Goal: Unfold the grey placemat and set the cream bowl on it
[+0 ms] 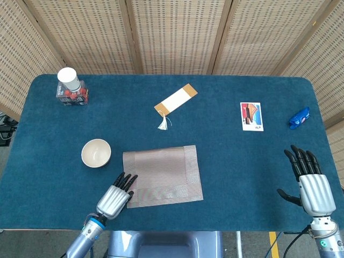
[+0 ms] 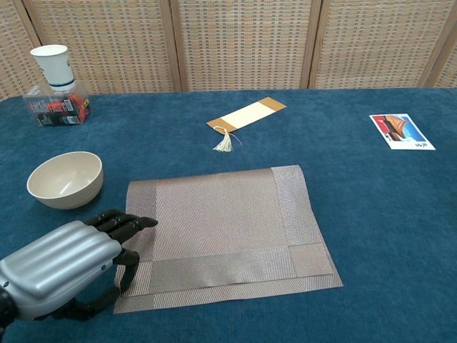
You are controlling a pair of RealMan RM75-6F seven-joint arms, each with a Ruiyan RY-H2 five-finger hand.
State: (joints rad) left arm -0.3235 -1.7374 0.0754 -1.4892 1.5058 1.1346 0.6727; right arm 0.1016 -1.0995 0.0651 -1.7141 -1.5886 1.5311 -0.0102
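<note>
Looks like staged test room, not home. In front of me surface (image 1: 226, 177) with blue felt cover, woven wicker screens (image 1: 172, 35) closing back and sides. Bare grey floor (image 1: 32, 244) below near edge.

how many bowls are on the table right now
1. The cream bowl stands on the blue table, just left of the folded grey placemat and beyond the left hand. No others show.

Light: bright, even, seemingly from overhead.
Shadows: soft and faint.
Focus: both views sharp; no glare.
Distortion: none evident.
</note>
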